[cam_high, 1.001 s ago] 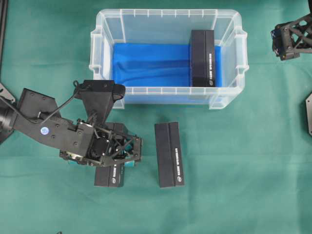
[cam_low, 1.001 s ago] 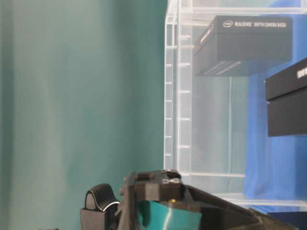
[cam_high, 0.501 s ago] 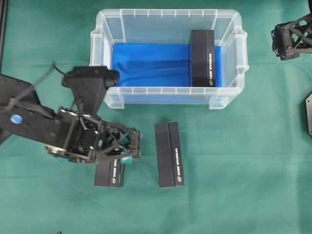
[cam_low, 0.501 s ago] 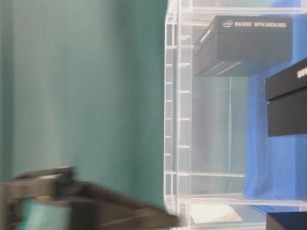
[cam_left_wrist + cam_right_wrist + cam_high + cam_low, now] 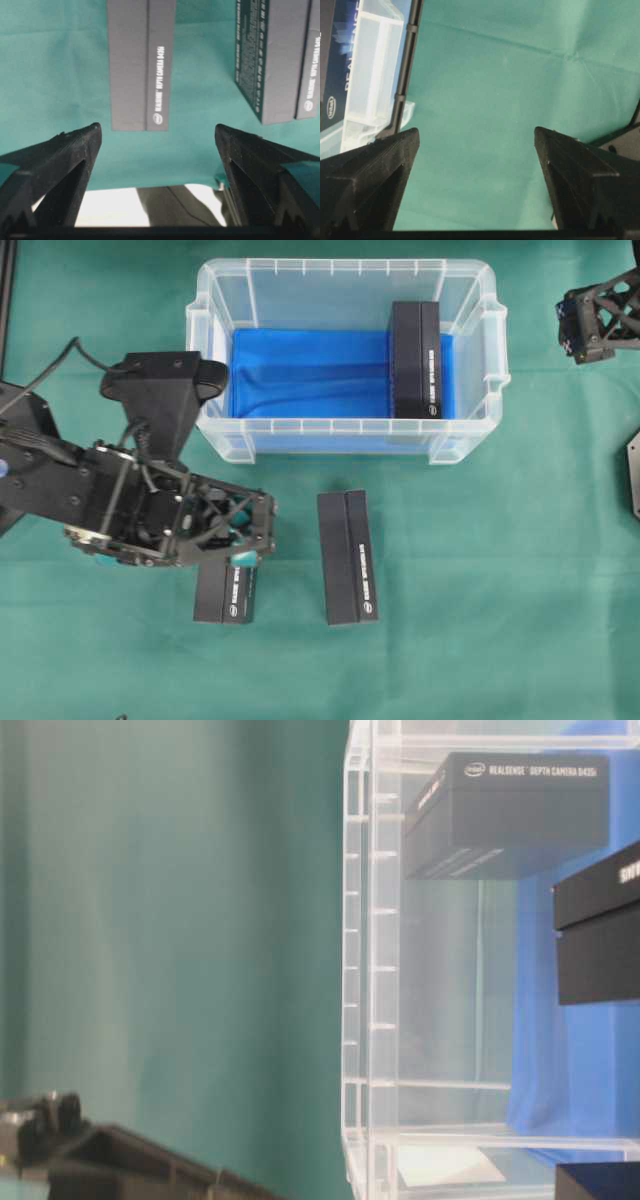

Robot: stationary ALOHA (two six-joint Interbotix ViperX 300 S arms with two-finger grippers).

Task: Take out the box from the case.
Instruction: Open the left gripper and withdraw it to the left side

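— Where's the box?

— One box (image 5: 416,358) sits in the case (image 5: 343,436), standing on edge against the right end wall, on the blue cloth (image 5: 305,370). The case is at the far edge of the table (image 5: 500,590), about mid-width.

— Anything outside?

— Two more boxes lie on the green cover in front of the case: the middle box (image 5: 347,557), and the left box (image 5: 226,591) toward the near-left, partly under my left arm.

— Tools?

— I see the left tool (image 5: 157,150) spread wide, nothing between its fingers, above the far end of the left box. The right tool (image 5: 476,150) is also wide open and empty, by the table's far-right corner, just beside the case.
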